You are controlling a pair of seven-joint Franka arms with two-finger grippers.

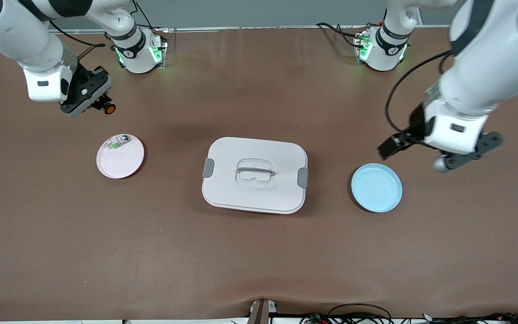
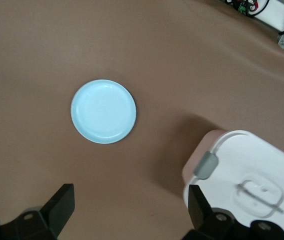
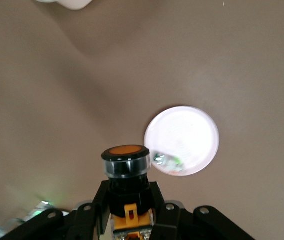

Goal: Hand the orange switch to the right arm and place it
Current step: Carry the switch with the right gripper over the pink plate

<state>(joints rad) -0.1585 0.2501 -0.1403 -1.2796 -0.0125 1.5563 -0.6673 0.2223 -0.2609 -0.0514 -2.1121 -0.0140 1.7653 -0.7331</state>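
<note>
Transfer is complete; placement remains. The left hand (image 2: 126, 215), fingers apart and empty, moves over the worktop (image 1: 259, 252) beside the blue plate (image 1: 376, 187). The right hand (image 1: 99, 104) grips the orange switch (image 1: 108, 108) above bare worktop near the pink plate (image 1: 120, 156).

Brown-covered table (image 1: 259, 252), grey wall strip along its top edge, cables (image 1: 358, 312) hanging at the near edge.

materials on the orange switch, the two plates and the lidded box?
Orange switch in the right end effector: likely black plastic body, glossy orange cap, shiny ring. Pink plate and blue plate: probably smooth moulded plastic, uniform colour, soft sheen. White box: matte plastic lid, grey clips. Left end effector is open.
</note>
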